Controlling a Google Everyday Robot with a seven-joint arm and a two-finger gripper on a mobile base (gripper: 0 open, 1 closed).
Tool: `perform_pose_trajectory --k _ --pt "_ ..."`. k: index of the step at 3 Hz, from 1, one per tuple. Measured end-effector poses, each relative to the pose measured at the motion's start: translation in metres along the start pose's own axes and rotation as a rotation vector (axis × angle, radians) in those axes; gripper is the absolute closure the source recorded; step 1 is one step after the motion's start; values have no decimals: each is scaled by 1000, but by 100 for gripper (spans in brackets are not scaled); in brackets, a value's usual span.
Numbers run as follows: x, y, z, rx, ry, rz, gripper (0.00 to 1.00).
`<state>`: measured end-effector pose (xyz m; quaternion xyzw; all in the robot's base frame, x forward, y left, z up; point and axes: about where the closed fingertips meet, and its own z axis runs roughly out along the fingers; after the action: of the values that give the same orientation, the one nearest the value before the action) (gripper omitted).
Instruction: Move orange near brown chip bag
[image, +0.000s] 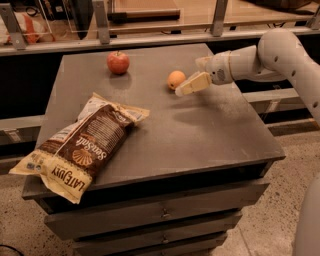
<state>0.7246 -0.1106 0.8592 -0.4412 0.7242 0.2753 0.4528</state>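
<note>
Orange (176, 79) rests on the counter (165, 130), well apart from the brown chip bag (82, 145) and out past the bag's far end. The hand (191, 84) hangs just beyond the orange, on the side away from the bag, and it is wide open. Judgement: the orange lies bagward of the hand.

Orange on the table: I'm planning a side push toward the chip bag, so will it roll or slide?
Likely rolls: the orange is round and smooth on a flat table. Probably firm, not floppy. With the pincer close beside it, a nudge may send it astray.
</note>
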Motion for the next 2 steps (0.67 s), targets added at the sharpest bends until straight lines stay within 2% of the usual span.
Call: perform_pose_trajectory --k 1,2 --pt "-5 2 16 -27 -24 -46 0" --pt "-9 4 29 -52 -52 -99 19"
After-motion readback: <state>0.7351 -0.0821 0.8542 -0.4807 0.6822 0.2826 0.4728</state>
